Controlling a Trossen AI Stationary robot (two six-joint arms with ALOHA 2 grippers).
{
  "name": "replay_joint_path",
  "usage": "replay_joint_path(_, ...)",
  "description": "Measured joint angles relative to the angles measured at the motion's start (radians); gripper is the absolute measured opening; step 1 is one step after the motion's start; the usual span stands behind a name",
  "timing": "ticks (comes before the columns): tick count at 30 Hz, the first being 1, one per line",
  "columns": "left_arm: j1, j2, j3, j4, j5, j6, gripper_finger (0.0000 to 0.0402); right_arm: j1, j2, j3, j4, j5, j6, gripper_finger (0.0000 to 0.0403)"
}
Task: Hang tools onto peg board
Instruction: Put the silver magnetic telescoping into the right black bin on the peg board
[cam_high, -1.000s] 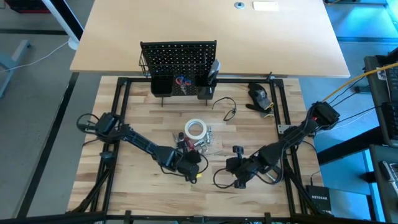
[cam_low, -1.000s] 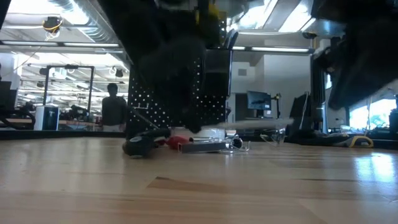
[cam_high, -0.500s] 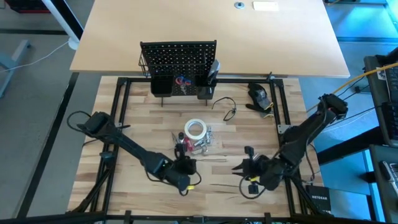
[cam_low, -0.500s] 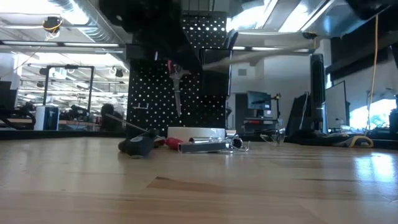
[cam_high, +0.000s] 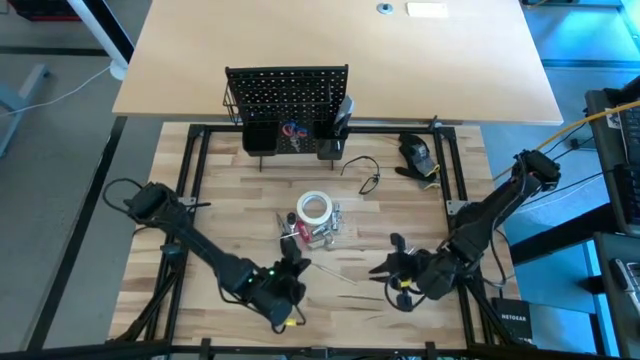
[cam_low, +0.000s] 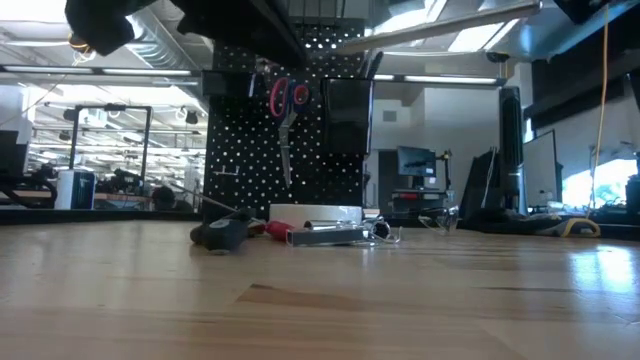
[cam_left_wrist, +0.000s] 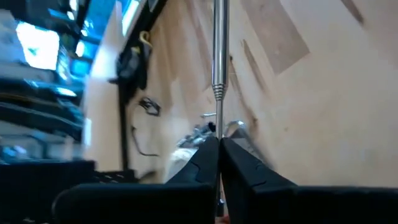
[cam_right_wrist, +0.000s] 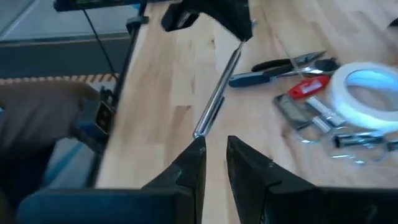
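Observation:
A thin silver telescopic rod hangs in the air over the table's near half, reaching from my left gripper toward my right; the low view shows it slanting high above the board. My left gripper is shut on its thin end, and my right gripper is part open, just short of its thick end. Red-handled scissors hang on the upright black peg board. A white tape roll, pliers and small metal bits lie in a pile at the table's middle. My left gripper pinches the rod's thinnest section between its two fingertips. The fingers lie nearly along the rod, which runs straight away from them, clear of the table. My right gripper has the rod's thick end a little ahead of its fingertips, coming from the table's right. That end is in plain view, outside the right gripper's hold. The rod is clear of the table.
A bulky black device with a yellow mark and a loose black cable lie at the far right. Black cups and a wire basket sit along the peg board's foot. A black frame rail borders the work area.
Both grippers have risen and drawn apart, the left toward the near left with a roll of its wrist, the right toward the right edge. The rod between them has grown longer and has gone up, well clear of the tool pile.

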Motion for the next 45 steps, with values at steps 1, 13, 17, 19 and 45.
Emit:
replay_joint_path(1, -0.006, 0.0, 0.0, 0.0, -0.012, 0.032, 0.0, -0.012, 0.0, 0.0, 0.008, -0.012, 0.015, 0.0067)
replay_joint_path(13, -0.024, 0.0, 0.0, 0.005, -0.054, 0.14, 0.0, -0.218, 0.094, 0.0, 0.185, -0.343, 0.103, 0.0169)
replay_joint_path(17, -0.025, 0.0, 0.001, 0.005, -0.054, 0.145, 0.0, -0.29, 0.145, 0.0, 0.254, -0.377, 0.153, 0.0199)
replay_joint_path(19, -0.025, 0.0, 0.001, 0.005, -0.054, 0.145, 0.0, -0.325, 0.168, 0.0, 0.278, -0.427, 0.186, 0.0205)
replay_joint_path(45, -0.024, 0.0, 0.001, 0.004, -0.054, 0.145, 0.0, -0.393, 0.305, 0.0, 0.461, -0.691, 0.243, 0.0087)
